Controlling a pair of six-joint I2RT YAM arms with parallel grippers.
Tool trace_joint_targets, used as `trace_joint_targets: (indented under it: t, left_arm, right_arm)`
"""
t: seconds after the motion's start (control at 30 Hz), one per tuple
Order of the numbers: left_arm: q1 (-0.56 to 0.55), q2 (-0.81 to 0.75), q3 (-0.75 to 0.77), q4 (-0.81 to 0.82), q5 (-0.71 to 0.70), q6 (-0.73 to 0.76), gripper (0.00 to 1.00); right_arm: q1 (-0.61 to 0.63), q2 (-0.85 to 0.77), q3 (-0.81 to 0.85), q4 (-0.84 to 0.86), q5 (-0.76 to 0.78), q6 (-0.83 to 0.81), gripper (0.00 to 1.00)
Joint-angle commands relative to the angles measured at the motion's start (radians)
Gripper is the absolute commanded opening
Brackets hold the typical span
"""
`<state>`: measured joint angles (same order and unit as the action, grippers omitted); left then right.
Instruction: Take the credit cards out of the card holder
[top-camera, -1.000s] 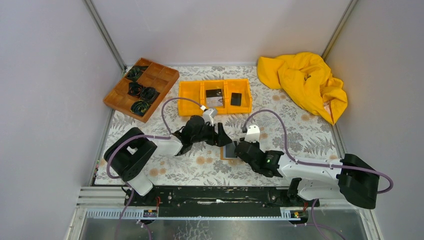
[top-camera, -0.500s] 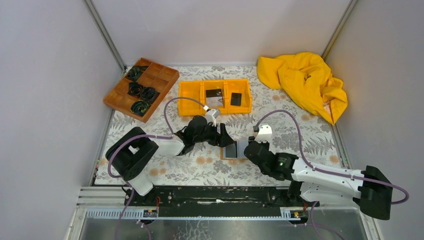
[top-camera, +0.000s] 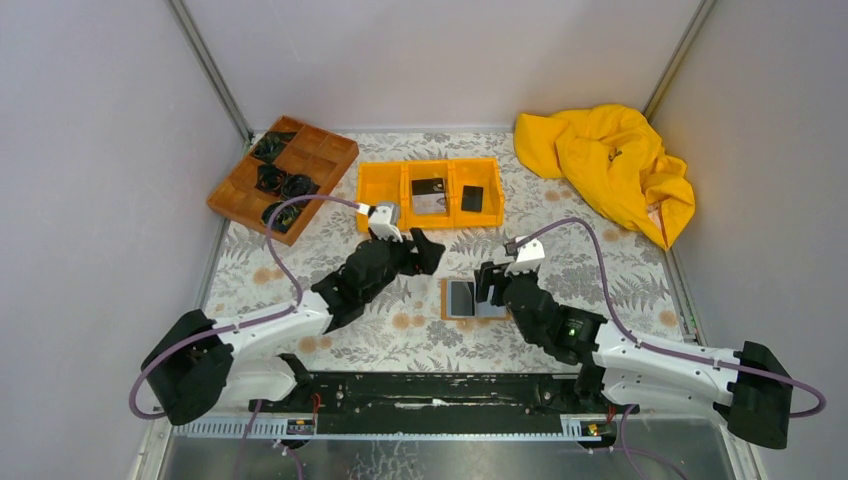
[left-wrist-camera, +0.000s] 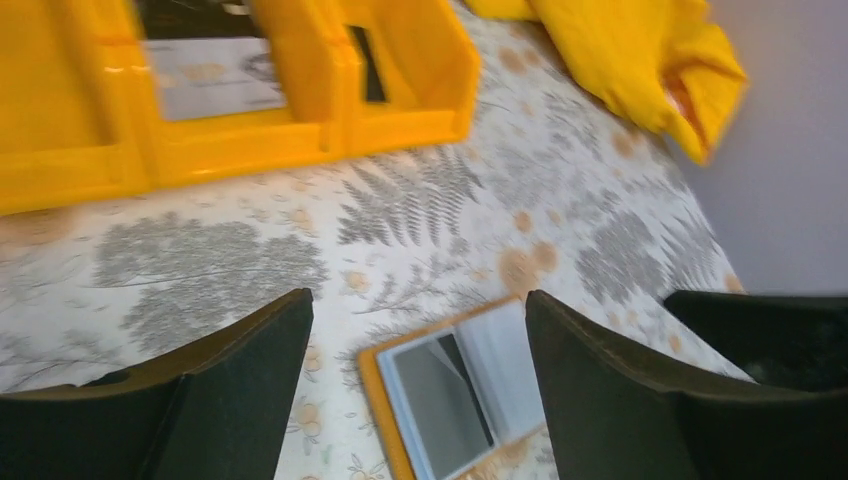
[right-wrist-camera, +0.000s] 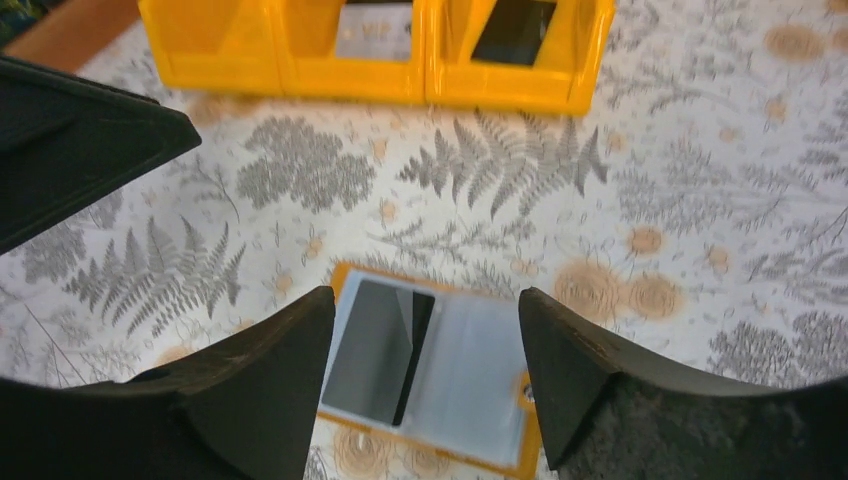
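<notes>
The orange-tan card holder (top-camera: 467, 299) lies open and flat on the flowered table, grey-blue pockets up. A dark grey card (right-wrist-camera: 372, 350) sits in its left pocket with a black edge beside it; the holder also shows in the left wrist view (left-wrist-camera: 455, 390) and the right wrist view (right-wrist-camera: 500, 375). My left gripper (top-camera: 430, 252) is open and empty, above and to the left of the holder (left-wrist-camera: 417, 300). My right gripper (top-camera: 488, 285) is open and empty, hovering over the holder's right side (right-wrist-camera: 425, 295). A pale card (top-camera: 430, 204) and a black card (top-camera: 472, 197) lie in the orange bin.
The orange three-compartment bin (top-camera: 383, 190) stands behind the holder. A brown wooden divided tray (top-camera: 320, 160) with black coiled items is at the back left. A crumpled yellow cloth (top-camera: 610, 165) lies at the back right. Walls close in on both sides.
My left gripper has drawn back from the holder's left edge, up and to the left. My right gripper has risen and shifted slightly forward. The holder now lies flat and open.
</notes>
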<state>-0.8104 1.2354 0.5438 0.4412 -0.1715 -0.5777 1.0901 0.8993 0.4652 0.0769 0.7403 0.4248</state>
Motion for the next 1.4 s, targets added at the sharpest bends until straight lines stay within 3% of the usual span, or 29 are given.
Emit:
trace_joint_targets:
  t: [0.0,0.1,0.17,0.23,0.4,0.47,0.6,0.77,0.83,0.93,0.97,1.13,1.37]
  left_arm:
    - [-0.028,-0.024,0.126,-0.21,-0.363,-0.058,0.87]
    - [-0.032,0.035,0.272,-0.438,-0.477,-0.098,0.9]
    - [-0.032,0.075,0.301,-0.449,-0.513,-0.084,0.99]
    - [-0.03,0.107,0.288,-0.443,-0.501,-0.117,1.0]
    - [-0.003,0.13,0.144,-0.221,-0.226,-0.079,1.0]
    - [0.006,0.13,0.124,-0.201,-0.154,-0.079,0.96]
    - [0.006,0.146,0.073,-0.159,-0.096,-0.107,0.82]
    - [0.006,0.154,0.057,-0.125,0.019,-0.117,0.59]
    - [0.007,0.149,0.035,-0.101,0.043,-0.101,0.44]
    - [0.009,0.156,0.011,-0.047,0.078,-0.086,0.05]
    - [0.012,0.17,0.013,-0.033,0.109,-0.081,0.0]
    - [0.019,0.285,0.041,0.056,0.34,-0.082,0.0]
    - [0.031,0.365,0.076,0.065,0.397,-0.097,0.0]
  right_arm:
    - [-0.043,-0.016,-0.006,0.221,-0.006,-0.16,0.76]
    - [-0.108,0.013,-0.029,0.269,-0.1,-0.177,0.75]
    - [-0.172,0.033,-0.057,0.308,-0.215,-0.151,0.75]
    - [-0.214,0.053,-0.088,0.348,-0.297,-0.116,0.73]
    - [-0.226,0.095,-0.167,0.463,-0.361,-0.105,0.61]
    - [-0.233,0.122,-0.175,0.484,-0.396,-0.099,0.45]
    - [-0.247,0.172,-0.162,0.487,-0.473,-0.072,0.24]
    - [-0.296,0.197,-0.164,0.509,-0.617,-0.033,0.12]
    - [-0.33,0.231,-0.16,0.521,-0.676,-0.007,0.07]
    - [-0.367,0.295,-0.142,0.52,-0.745,0.033,0.01]
    - [-0.376,0.314,-0.135,0.52,-0.766,0.04,0.0]
    - [-0.396,0.399,-0.11,0.533,-0.845,0.066,0.0]
    - [-0.424,0.408,-0.115,0.538,-0.866,0.087,0.0]
